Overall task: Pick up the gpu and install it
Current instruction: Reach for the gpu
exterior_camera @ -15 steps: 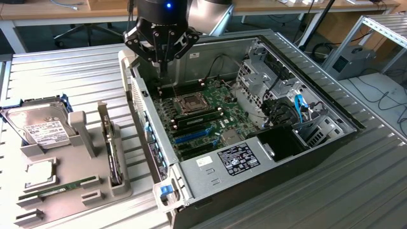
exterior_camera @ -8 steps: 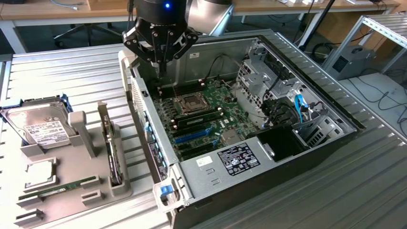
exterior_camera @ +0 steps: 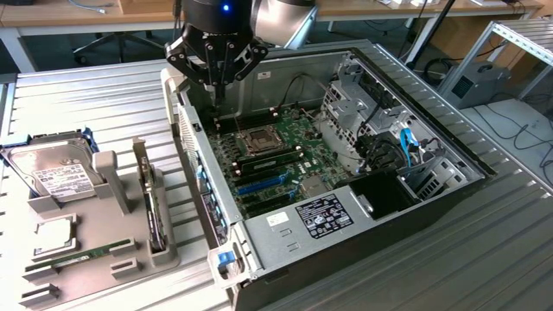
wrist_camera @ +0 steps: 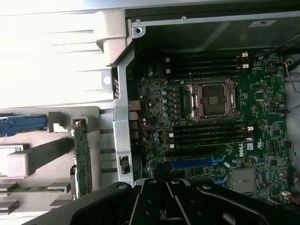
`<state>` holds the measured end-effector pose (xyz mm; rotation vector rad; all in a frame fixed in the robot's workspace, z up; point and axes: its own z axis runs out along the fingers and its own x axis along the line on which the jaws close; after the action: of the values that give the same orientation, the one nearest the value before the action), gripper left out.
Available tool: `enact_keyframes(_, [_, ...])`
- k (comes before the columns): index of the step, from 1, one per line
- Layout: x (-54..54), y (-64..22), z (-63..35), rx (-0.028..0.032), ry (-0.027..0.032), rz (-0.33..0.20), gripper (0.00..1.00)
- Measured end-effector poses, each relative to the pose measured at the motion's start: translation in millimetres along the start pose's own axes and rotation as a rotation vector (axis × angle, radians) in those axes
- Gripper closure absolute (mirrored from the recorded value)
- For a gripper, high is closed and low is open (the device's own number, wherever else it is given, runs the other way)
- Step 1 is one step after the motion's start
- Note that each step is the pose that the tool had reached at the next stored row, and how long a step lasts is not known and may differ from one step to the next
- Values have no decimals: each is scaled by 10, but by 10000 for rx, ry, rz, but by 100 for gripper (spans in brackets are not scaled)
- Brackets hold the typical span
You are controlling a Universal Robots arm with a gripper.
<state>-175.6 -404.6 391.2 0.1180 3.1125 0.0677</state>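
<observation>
Gpu on edge in holder, long axis along case; pincer closed, empty.

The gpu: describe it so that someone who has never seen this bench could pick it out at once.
Toward the exterior view's left of the open case sits a grey holder. The gpu stands on edge in its slot nearest the case. It is a dark upright card, unlike the flat green RAM stick and the boxy, white-labelled hard drive.
</observation>
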Motion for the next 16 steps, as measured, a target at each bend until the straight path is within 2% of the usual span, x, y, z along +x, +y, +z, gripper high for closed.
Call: enact_keyframes(16, [50,-4,1,1,0,0,89])
